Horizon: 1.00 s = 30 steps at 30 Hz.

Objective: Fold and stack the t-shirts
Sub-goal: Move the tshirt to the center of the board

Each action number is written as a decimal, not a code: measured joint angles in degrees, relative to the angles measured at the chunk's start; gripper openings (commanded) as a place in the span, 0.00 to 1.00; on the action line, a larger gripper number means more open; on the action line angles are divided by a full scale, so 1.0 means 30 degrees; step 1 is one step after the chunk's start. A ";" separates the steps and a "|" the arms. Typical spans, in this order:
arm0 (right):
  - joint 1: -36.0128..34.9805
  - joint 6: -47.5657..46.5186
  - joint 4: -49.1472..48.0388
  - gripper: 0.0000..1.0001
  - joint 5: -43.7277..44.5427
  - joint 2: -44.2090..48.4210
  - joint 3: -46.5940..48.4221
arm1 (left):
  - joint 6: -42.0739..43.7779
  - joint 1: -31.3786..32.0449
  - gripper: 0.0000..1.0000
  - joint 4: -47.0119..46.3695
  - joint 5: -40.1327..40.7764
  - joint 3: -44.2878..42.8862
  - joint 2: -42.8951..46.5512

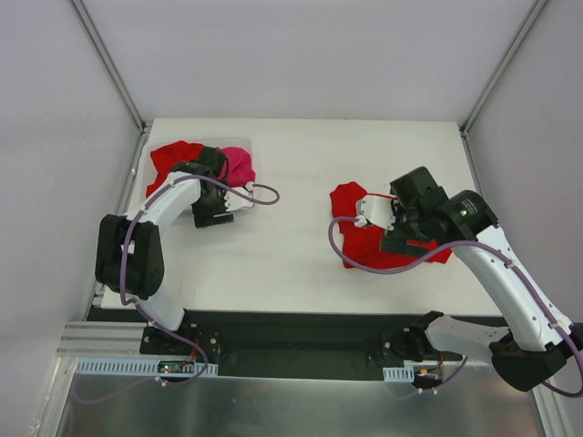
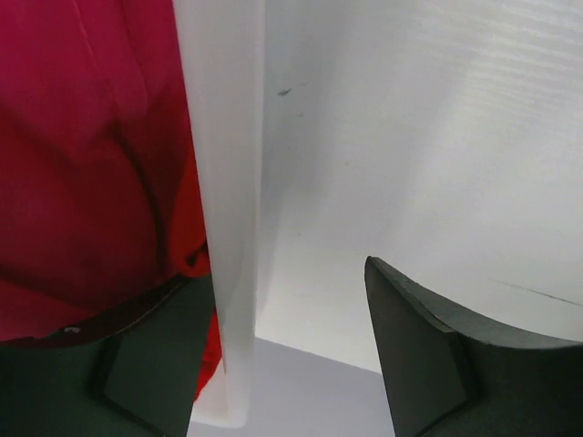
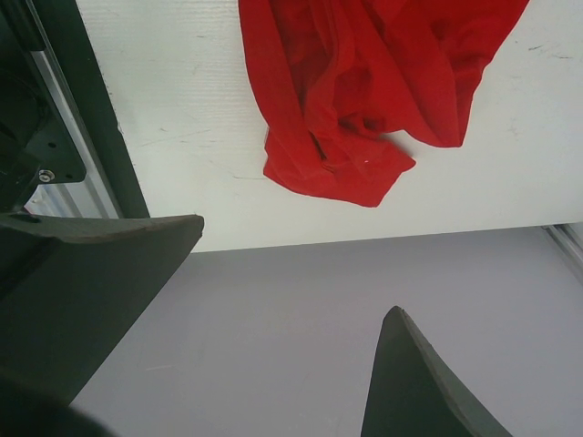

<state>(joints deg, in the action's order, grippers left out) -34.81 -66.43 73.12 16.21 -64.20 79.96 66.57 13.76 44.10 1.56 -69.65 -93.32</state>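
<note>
Closest to the left wrist lens, the dark fingers [image 2: 146,364] of the left gripper [image 2: 287,269] stand parted astride the wall of the white basket [image 2: 228,182]. One is inside over crumpled red cloth and the other outside over the white table [image 2: 437,137], with nothing pinched between them. Most of the t-shirts sit in that basket at the table's far left corner: a red t-shirt [image 1: 168,159] and a hot pink t-shirt [image 1: 239,167] bundled together, unfolded. Another, the loose red t-shirt [image 1: 351,202], lies rumpled on the table's right half, well apart from the basket, a sensible spot for folding with open tabletop around it. The right gripper [image 1: 387,223] hovers over it, jaws spread wide and empty; its wrist view shows a corner of the cloth ahead of the fingertips, not between them. The left arm bends its elbow by the near left edge and reaches far to the basket, wrist tipped down at the near right rim, seemingly placed to grip the basket by it. The right arm swings out past the table's right edge, then angles back inward over the shirt. No shirt looks folded or stacked, so I judge the task to be at an early stage.
</note>
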 measured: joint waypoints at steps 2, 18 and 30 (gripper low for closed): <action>-0.0007 0.0000 0.0007 0.96 0.0022 -0.0044 0.0000 | 0.0080 0.0160 0.46 -0.0109 0.0000 -0.0386 -0.0678; -0.0109 0.0000 -0.0007 0.96 0.0372 -0.0087 -0.0095 | 0.1064 0.0080 0.00 -0.1668 0.0721 -0.1268 -0.1872; -0.0109 0.0007 0.0007 0.96 0.0357 -0.0095 -0.0437 | 0.5632 -0.3599 0.00 -0.3789 0.1158 -0.0838 -0.2004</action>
<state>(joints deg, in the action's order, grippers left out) -35.14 -66.41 73.14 17.28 -64.49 78.65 83.46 2.96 32.73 5.04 -72.16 -99.33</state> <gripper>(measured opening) 0.960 0.146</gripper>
